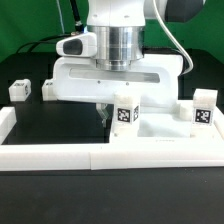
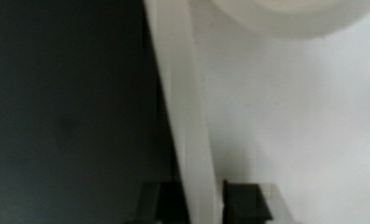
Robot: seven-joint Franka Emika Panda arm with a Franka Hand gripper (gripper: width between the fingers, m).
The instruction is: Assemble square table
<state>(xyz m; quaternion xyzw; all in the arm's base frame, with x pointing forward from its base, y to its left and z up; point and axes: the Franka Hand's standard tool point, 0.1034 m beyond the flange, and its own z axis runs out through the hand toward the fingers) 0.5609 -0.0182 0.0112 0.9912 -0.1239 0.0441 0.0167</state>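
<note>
The white square tabletop (image 1: 160, 133) lies at the front of the exterior view's right, against the border wall. My gripper (image 1: 106, 112) hangs straight down over its left edge. In the wrist view the two dark fingers (image 2: 159, 202) stand either side of the tabletop's raised white rim (image 2: 191, 120), close against it, and my gripper (image 2: 201, 202) is still closing on that rim. A tagged white leg (image 1: 125, 110) stands upright just beside the gripper. Another tagged leg (image 1: 205, 110) stands at the right, and one (image 1: 20, 90) lies at the far left. A round white part (image 2: 288, 20) shows blurred beyond the rim.
The low white border wall (image 1: 60, 155) runs along the front and up the left side. Another white piece (image 1: 50, 90) lies at the back left, partly behind the gripper body. The black table surface (image 1: 55, 120) lies left of the tabletop.
</note>
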